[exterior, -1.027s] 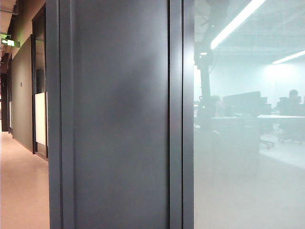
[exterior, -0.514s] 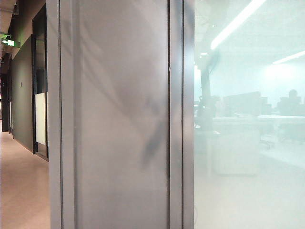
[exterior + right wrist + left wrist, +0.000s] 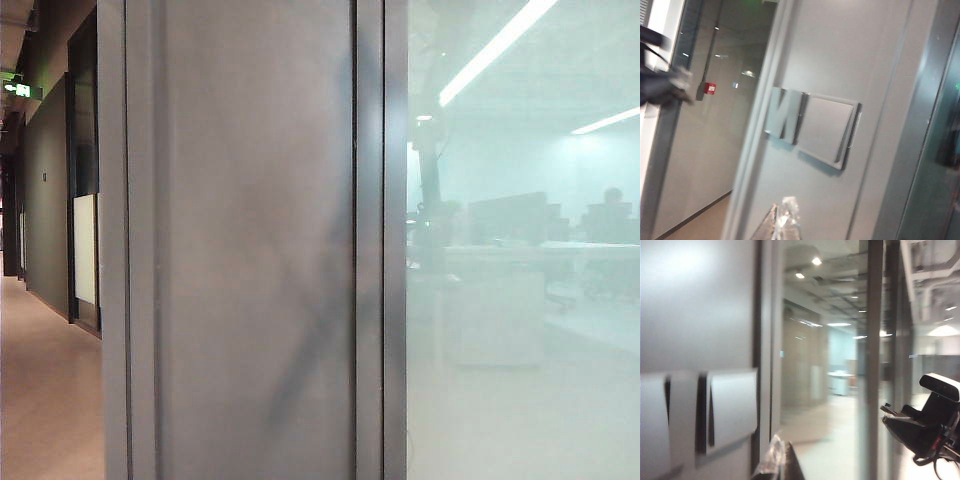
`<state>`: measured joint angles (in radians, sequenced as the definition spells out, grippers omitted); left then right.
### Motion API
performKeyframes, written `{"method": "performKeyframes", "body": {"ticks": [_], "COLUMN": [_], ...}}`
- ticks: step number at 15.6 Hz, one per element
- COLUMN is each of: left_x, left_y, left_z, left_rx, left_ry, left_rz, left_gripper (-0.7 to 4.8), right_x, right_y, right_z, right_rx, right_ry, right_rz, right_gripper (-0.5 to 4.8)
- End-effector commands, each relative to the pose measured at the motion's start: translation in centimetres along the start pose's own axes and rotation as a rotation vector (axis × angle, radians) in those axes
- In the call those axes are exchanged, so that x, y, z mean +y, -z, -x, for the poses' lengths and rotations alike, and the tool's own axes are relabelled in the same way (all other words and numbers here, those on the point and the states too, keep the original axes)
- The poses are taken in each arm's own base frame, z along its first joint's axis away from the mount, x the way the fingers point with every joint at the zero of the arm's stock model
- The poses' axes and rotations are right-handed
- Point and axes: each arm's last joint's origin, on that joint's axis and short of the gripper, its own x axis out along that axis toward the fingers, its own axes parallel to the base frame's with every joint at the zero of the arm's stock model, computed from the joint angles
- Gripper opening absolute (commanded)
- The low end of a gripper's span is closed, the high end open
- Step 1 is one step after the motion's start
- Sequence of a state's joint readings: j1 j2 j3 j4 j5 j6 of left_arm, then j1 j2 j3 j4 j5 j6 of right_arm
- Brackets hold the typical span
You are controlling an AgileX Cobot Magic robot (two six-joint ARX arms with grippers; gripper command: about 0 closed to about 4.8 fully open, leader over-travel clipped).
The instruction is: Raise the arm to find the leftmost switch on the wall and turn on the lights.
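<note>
Overhead of the exterior camera's frame, as I judge it, both arms are up at the wall: that view shows me only the grey wall panel (image 3: 250,240) with crossing diagonal shadows, and a frosted glass pane (image 3: 520,300) carrying a hazy dark reflection of an arm (image 3: 430,170). Neither gripper itself appears there.

Left wrist view: the left gripper (image 3: 779,462) shows only as a dark fingertip and a clear wrapped tip at the frame edge, near the wall; I cannot tell how far its fingers are parted, and nothing is visibly held. Beside it, two pale rocker switches (image 3: 732,407) sit on the panel, one partly cut off. Across the frame hangs the other arm's blocky dark end (image 3: 925,425).

Right wrist view: the right gripper (image 3: 782,220) likewise shows only a wrapped tip and part of one finger, opening unreadable, holding nothing I can see. It faces the switch plate (image 3: 812,127), apart from it.

Step in hand, by my reading: the raise is done, the press already made. Next I must draw the arms back from the switches.
</note>
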<state>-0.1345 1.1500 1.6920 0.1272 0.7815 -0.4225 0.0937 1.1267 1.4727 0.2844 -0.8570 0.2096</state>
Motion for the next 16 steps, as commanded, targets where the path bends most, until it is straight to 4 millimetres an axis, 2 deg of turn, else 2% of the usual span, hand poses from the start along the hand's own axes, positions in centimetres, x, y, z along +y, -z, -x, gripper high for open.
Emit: {"method": "performKeyframes", "body": {"ticks": [1,3,4,5,6,7,8,9,11,14,16], "left_x": [-4.2,-6.6,-8.1,-8.8,-9.5,-9.8,-9.9,-9.6,-9.0,-6.9,-5.9], "left_y": [-1.9,-1.9,-1.1,-0.4,1.1,2.3,4.4,6.1,9.2,14.8,17.9], "left_z": [3.8,6.3,8.6,9.9,11.6,12.5,13.5,14.1,14.9,15.4,15.8], "left_rx": [0.063,0.125,0.155,0.165,0.177,0.178,0.184,0.186,0.223,0.331,0.351], "left_ry": [-0.236,-0.354,-0.495,-0.587,-0.694,-0.723,-0.729,-0.762,-0.802,-0.857,-0.870], "left_rz": [-0.245,-0.311,-0.365,-0.403,-0.435,-0.435,-0.438,-0.437,-0.389,-0.289,-0.209], "left_gripper": [-0.05,-0.05,-0.06,-0.05,-0.06,-0.05,-0.06,-0.06,-0.05,-0.06,-0.06], "right_x": [1.1,2.4,3.4,4.0,4.9,5.3,5.9,6.4,7.5,8.6,9.3], "right_y": [-0.5,-0.8,-1.3,-1.7,-2.3,-2.4,-2.1,-1.3,0.6,4.5,7.0], "right_z": [1.8,3.1,4.1,4.7,5.6,6.1,7.2,8.0,9.6,11.8,12.9], "right_rx": [0.107,0.190,0.224,0.240,0.251,0.250,0.257,0.266,0.274,0.269,0.291], "right_ry": [0.122,0.213,0.325,0.392,0.486,0.539,0.688,0.780,0.854,1.002,1.015], "right_rz": [-0.093,-0.066,-0.061,-0.040,-0.007,0.005,0.023,0.031,0.037,0.060,0.053], "right_gripper": [-0.01,-0.01,-0.01,-0.01,-0.01,-0.01,-0.01,-0.01,-0.01,-0.01,-0.01]}}
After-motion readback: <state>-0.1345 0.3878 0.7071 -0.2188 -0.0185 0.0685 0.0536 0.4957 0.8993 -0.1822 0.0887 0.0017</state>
